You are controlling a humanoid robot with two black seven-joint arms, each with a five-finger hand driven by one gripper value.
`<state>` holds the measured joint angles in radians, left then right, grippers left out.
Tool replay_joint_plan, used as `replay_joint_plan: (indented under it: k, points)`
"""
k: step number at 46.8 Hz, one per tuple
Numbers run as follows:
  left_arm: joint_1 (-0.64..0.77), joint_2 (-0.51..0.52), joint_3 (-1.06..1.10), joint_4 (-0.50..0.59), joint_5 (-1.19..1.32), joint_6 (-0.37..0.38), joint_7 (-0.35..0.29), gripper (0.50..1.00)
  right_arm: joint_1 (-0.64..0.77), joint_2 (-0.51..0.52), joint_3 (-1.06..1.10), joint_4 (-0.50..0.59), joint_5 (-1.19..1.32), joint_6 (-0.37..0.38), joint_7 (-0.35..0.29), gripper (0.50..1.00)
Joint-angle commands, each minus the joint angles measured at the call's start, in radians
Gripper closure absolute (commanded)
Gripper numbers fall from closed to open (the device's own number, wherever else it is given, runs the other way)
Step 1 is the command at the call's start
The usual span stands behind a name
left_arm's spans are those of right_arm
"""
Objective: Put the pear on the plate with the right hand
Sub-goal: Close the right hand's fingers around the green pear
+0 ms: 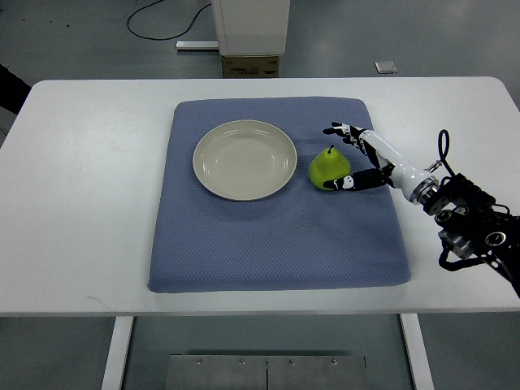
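Nearest to the camera, below the blue mat (276, 244), runs the front edge of the white table (81, 203), with two white legs and a grey metal plate under it. On the mat, close to its upper middle, a round cream plate (244, 160) lies with nothing on it. Just to the right of the plate, apart from its rim by a thin strip of mat, stands the green pear (330, 168), upright, with its short dark stem pointing up.

From the right edge comes the right arm, white at the hand and black along the forearm. Its right hand (357, 158) is at the right side of the pear. The fingers are spread apart: one black-tipped finger (337, 130) reaches above and behind the pear, another finger lies low against the front right side of the pear and seems to touch it. The pear rests on the mat, between these fingers, not lifted.

Beyond the table, a beige box and a black cable are on the grey floor.
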<state>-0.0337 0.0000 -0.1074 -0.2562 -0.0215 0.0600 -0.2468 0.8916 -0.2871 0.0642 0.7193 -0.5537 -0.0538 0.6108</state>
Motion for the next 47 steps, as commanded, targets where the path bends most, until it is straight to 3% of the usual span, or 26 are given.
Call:
replay_joint_plan:
  k: [1,19,31,36,47]
  points:
    - [0.000,0.000,0.000,0.000,0.000,0.000,0.001,0.500,0.000,0.000,-0.009,0.000,-0.002,0.000,0.000,0.500]
    - [0.000,0.000,0.000,0.000,0.000,0.000,0.000,0.500,-0.003,0.003,-0.023,0.000,-0.002,0.000,0.000,0.511]
    - [0.000,0.000,0.000,0.000,0.000,0.000,0.000,0.500,-0.011,0.003,-0.041,0.000,-0.002,0.000,0.000,0.555]
    - [0.000,0.000,0.000,0.000,0.000,0.000,0.000,0.500,-0.011,0.003,-0.041,-0.001,-0.002,0.000,0.000,0.594]
    - [0.000,0.000,0.000,0.000,0.000,0.000,0.001,0.500,-0.019,0.009,-0.040,-0.014,0.000,-0.027,0.000,0.758]
